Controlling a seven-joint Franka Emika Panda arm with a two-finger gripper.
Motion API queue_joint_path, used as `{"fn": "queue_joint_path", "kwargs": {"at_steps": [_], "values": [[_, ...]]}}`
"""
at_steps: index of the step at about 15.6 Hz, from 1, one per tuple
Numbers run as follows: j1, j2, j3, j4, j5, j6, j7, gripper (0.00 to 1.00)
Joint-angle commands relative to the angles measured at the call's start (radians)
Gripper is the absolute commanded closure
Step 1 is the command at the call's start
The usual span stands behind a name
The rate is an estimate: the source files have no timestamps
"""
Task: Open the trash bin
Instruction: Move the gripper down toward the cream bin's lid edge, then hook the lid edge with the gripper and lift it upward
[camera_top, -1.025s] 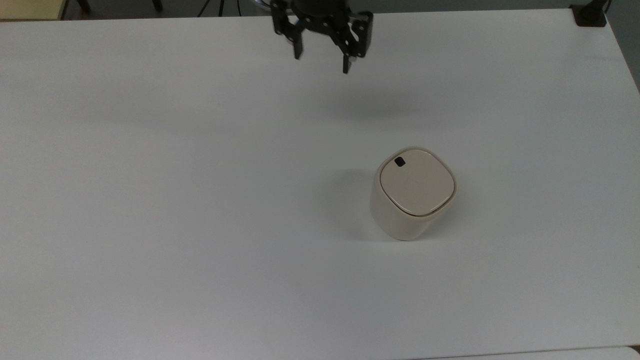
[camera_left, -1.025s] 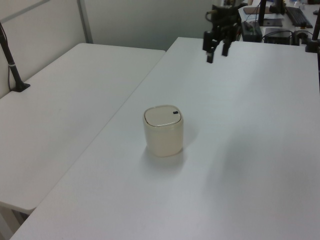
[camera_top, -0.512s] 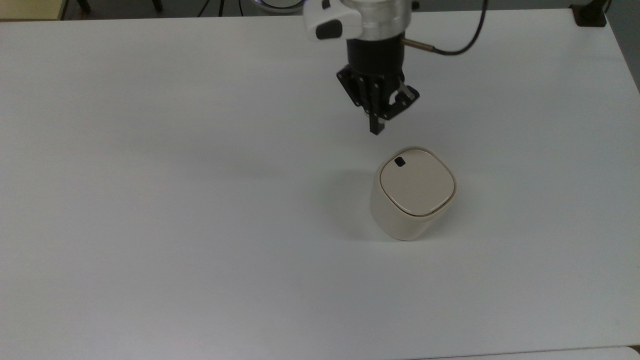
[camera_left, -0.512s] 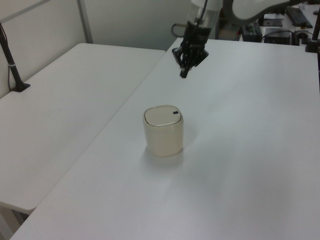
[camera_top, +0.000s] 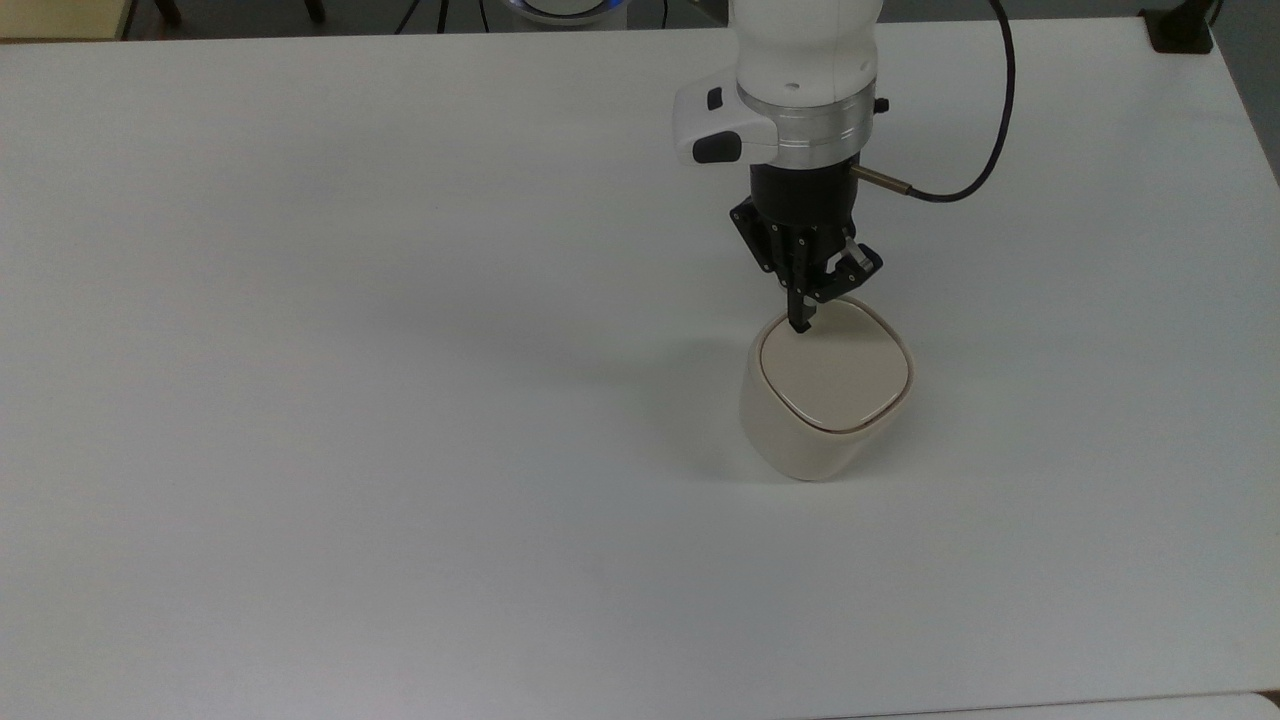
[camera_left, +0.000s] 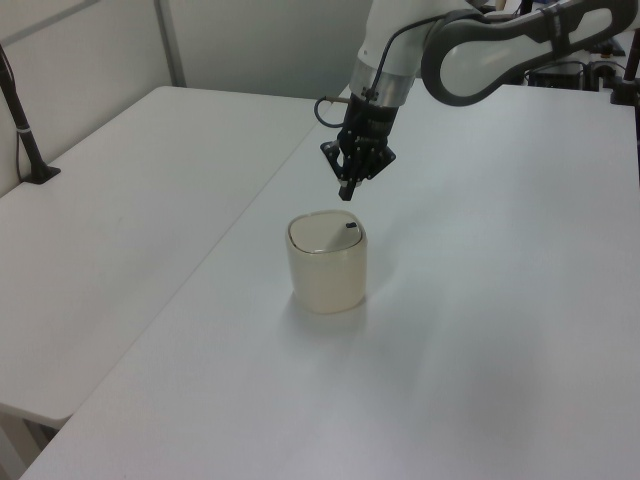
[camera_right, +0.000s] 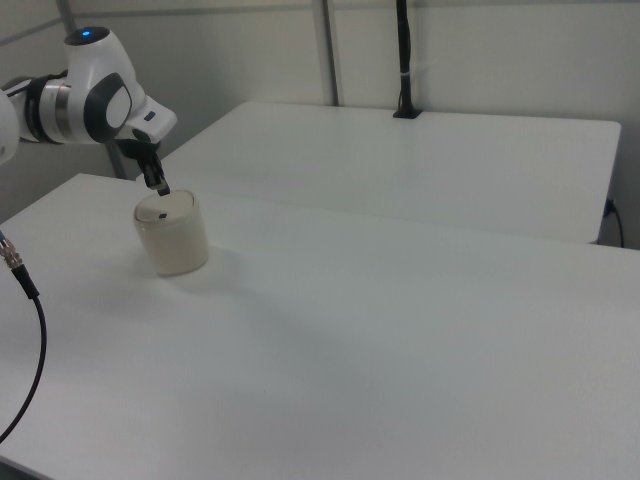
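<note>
Tool (camera_left: 346, 191) closed, fingers together, empty; in the last second it crossed the surface (camera_top: 400, 400) and dropped to just above the latch (camera_left: 351, 226). Bin (camera_left: 327, 262) directly below, lid (camera_top: 835, 375) shut. Contact probably not yet made. Press comes next.

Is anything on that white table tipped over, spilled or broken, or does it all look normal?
Nothing stands out. The trash bin stands upright on the white table, its lid flat and shut, with no spill or damage to see. The gripper hangs just above the lid's corner by the small black button, jaws closed.
</note>
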Motion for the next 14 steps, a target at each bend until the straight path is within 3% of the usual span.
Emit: {"fn": "queue_joint_path", "kwargs": {"at_steps": [1,14], "values": [[0.03,0.015,-0.008,0.005,0.0,0.062,0.021,1.0],[0.042,0.059,-0.008,-0.032,-0.009,0.064,0.017,1.0]]}}
